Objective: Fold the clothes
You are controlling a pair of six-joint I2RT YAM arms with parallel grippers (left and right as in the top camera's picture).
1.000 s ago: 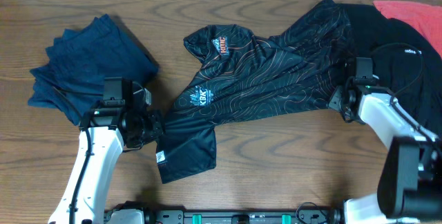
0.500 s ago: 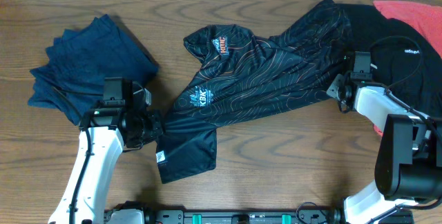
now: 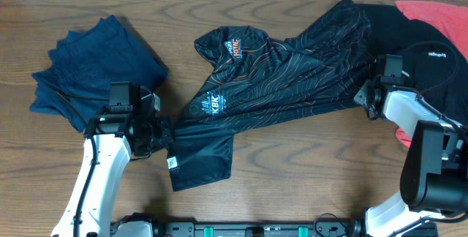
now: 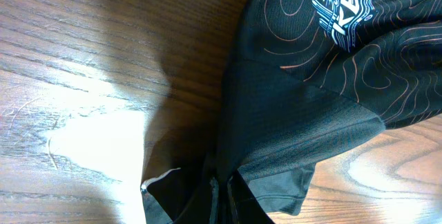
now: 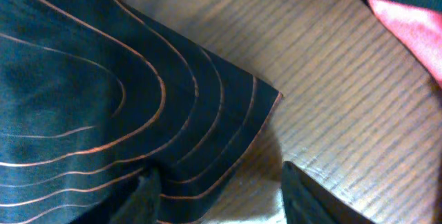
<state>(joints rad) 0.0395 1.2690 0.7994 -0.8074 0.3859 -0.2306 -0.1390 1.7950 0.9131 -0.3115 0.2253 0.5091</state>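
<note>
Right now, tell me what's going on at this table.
Two robot arms are working on a black jersey spread across the wooden table. The left gripper is shut on its lower left edge. The right gripper stands open at the right hem corner, not gripping it. The jersey lies rumpled, not folded. A navy garment lies to the left, a plain black garment and a red garment at the far right.
</note>
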